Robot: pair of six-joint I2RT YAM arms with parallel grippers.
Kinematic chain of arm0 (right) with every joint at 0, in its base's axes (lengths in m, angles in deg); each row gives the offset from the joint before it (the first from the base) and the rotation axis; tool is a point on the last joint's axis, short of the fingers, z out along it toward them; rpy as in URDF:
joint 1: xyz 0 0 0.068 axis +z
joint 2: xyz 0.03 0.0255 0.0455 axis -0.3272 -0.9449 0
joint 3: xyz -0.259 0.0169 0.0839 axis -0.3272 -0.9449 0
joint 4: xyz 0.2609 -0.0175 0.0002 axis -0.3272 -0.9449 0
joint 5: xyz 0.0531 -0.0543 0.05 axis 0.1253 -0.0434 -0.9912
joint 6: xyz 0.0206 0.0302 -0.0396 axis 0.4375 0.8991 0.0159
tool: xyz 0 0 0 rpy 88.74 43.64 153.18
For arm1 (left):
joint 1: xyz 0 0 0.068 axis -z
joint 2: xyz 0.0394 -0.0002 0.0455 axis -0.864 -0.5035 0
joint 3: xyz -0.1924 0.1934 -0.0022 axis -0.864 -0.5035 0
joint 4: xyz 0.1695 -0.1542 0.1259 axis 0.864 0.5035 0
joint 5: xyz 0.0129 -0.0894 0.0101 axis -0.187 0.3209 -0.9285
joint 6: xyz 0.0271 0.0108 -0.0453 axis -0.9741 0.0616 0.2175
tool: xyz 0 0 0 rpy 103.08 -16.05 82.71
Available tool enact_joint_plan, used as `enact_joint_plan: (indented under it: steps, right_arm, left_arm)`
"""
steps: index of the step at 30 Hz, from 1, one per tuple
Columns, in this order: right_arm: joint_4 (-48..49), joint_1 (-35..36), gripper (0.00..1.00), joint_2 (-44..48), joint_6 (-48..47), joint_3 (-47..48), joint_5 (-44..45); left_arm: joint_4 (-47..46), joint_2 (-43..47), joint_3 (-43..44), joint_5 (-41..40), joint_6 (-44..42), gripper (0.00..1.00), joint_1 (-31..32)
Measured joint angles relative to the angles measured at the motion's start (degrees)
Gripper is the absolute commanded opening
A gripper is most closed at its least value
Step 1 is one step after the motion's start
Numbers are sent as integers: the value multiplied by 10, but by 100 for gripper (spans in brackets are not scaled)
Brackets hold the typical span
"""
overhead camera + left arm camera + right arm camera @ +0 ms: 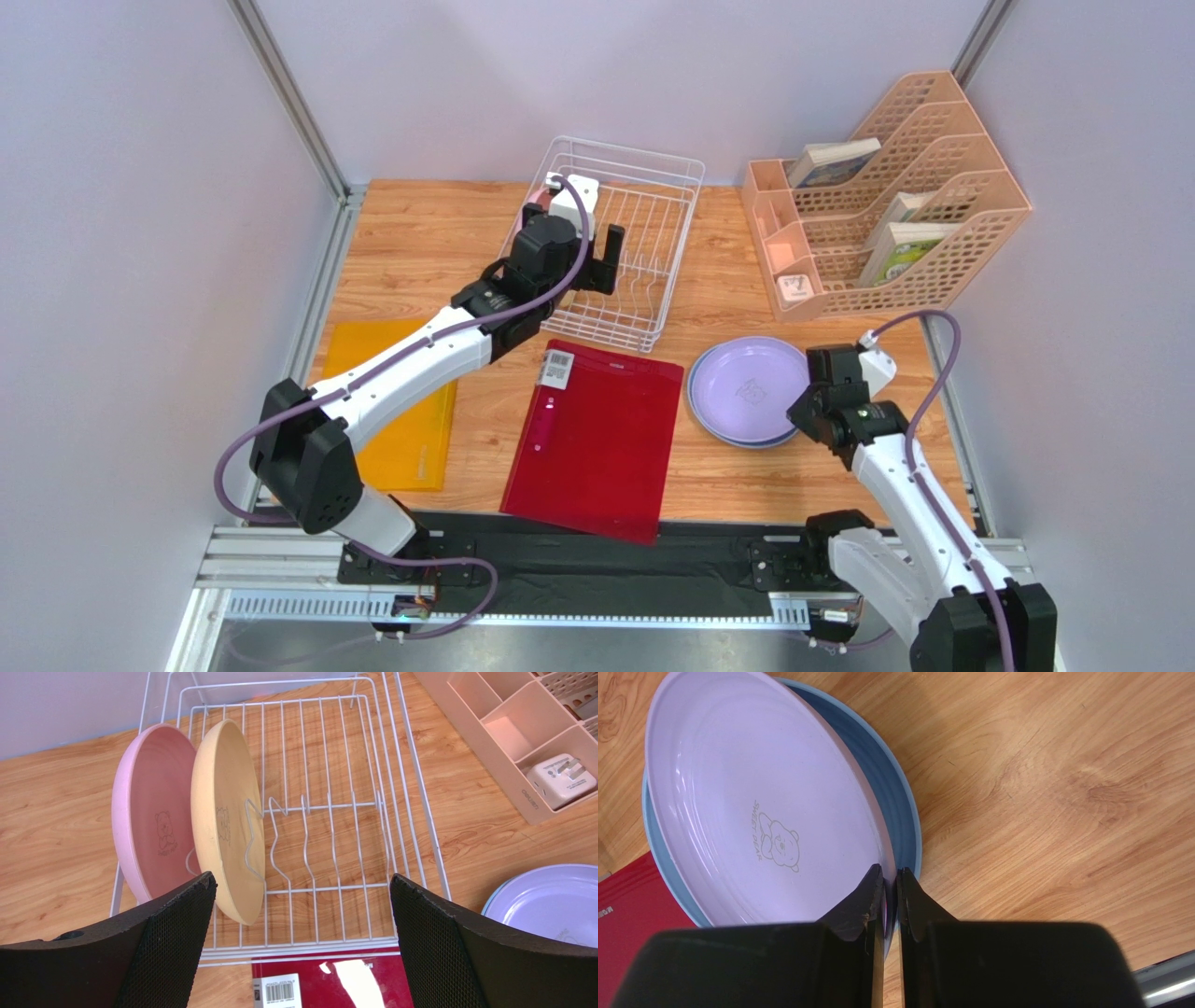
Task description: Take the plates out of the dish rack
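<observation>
The white wire dish rack (627,146) stands at the back middle of the table. In the left wrist view a pink plate (151,812) and a tan-yellow plate (224,812) stand upright on edge at the left of the rack (414,812). My left gripper (302,882) hovers over the rack's near edge, open wide, holding nothing; the top view shows it (596,266) above the rack. My right gripper (890,871) is shut on the rim of the lilac plate (752,812), which rests tilted on the light blue plate (889,791). Both plates lie right of the red folder (751,388).
A red folder (596,434) with a barcode label lies in front of the rack. An orange folder (407,406) lies at the left under the left arm. A peach lattice organizer (898,196) with books and a white charger (561,780) stands at the back right.
</observation>
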State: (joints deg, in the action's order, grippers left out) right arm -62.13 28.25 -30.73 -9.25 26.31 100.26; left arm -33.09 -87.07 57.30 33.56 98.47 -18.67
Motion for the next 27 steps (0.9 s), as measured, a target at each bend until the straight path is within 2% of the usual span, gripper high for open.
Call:
enact_joint_plan:
  steps: [4,5,8,11,18,27]
  right_arm:
    - [16,0,39,-9,-4,1,-4]
    - [17,0,49,-9,-6,1,-4]
    - [22,0,66,-6,-8,1,-4]
    - [21,0,71,4,-6,1,-4]
    - [10,0,74,36,-8,9,-1]
    - [27,0,83,65,-50,80,-5]
  left_arm:
    - [0,0,0,0,0,98,0]
    - [0,0,0,0,0,98,0]
    - [0,0,0,0,0,98,0]
    - [0,0,0,0,0,98,0]
    - [0,0,0,0,0,98,0]
    - [5,0,0,20,3,99,0]
